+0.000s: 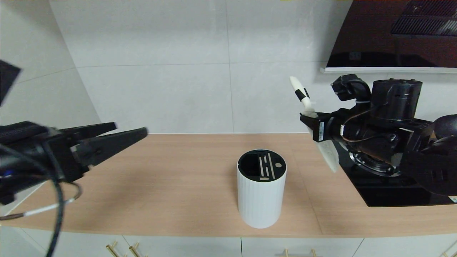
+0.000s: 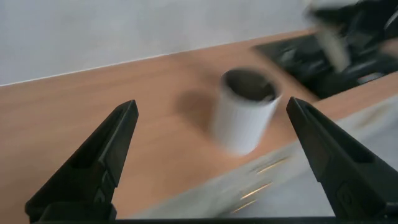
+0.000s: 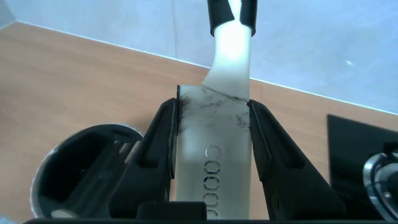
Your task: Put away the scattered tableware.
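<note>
A white ribbed utensil holder (image 1: 261, 189) with a black slotted top stands on the wooden counter (image 1: 178, 200), near its front edge. My right gripper (image 1: 314, 123) is shut on a white knife (image 1: 316, 125), held in the air to the right of and above the holder, handle up and blade pointing down. In the right wrist view the white knife (image 3: 214, 143) sits clamped between the two fingers, with the holder (image 3: 87, 177) below. My left gripper (image 1: 128, 132) hangs open and empty over the counter's left part; its wrist view shows the holder (image 2: 244, 109) ahead between the spread fingers.
A black cooktop (image 1: 385, 185) with a burner lies at the counter's right end, under my right arm. A dark range hood (image 1: 392, 35) hangs above it. White tiled wall runs behind. Cabinet fronts with brass handles (image 1: 121, 248) sit below the counter edge.
</note>
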You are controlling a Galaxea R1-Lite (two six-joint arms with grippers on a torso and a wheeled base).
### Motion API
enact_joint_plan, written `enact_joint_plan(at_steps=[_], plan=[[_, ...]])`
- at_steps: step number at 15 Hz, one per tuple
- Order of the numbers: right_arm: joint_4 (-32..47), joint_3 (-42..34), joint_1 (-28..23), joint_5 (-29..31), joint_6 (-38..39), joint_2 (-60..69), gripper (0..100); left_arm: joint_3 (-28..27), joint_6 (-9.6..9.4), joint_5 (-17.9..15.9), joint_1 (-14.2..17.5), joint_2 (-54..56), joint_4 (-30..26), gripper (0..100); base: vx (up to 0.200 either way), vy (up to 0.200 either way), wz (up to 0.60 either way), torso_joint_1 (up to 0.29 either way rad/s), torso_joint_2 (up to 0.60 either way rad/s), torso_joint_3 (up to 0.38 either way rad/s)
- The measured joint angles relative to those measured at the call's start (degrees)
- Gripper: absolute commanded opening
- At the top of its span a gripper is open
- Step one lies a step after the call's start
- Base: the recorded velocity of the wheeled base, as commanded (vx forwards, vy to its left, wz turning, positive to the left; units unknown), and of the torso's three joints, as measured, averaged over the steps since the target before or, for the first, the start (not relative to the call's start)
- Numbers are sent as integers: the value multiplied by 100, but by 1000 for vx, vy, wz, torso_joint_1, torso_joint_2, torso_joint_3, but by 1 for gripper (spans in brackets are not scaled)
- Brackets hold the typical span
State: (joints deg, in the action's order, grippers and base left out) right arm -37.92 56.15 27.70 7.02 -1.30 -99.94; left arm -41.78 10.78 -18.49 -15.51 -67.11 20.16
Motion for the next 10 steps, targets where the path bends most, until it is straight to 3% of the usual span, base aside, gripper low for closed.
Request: enact_joint_plan(at_steps=[2, 4, 7, 8, 10], plan=[[-6, -106, 336, 151, 27, 68, 0, -45, 714, 5, -472, -992, 1251, 100, 0, 0, 0, 0, 0, 0], [-22, -202, 606, 197, 40, 112, 0, -65, 1391, -6, -852, -1759, 2083, 100, 0, 0, 0, 0, 0, 0], [-28, -329, 916, 266, 60, 162, 0, -83, 2037, 11, -1374, -2631, 3231, 100, 0, 0, 0, 0, 0, 0], [-30, -360, 1009, 268, 71, 168, 0, -83, 2334, 32, -1545, -2856, 3573, 100, 0, 0, 0, 0, 0, 0], [-30, -397, 1215, 268, 204, 173, 0, -116, 2751, 77, -1773, -3143, 3795, 100, 0, 0, 0, 0, 0, 0]])
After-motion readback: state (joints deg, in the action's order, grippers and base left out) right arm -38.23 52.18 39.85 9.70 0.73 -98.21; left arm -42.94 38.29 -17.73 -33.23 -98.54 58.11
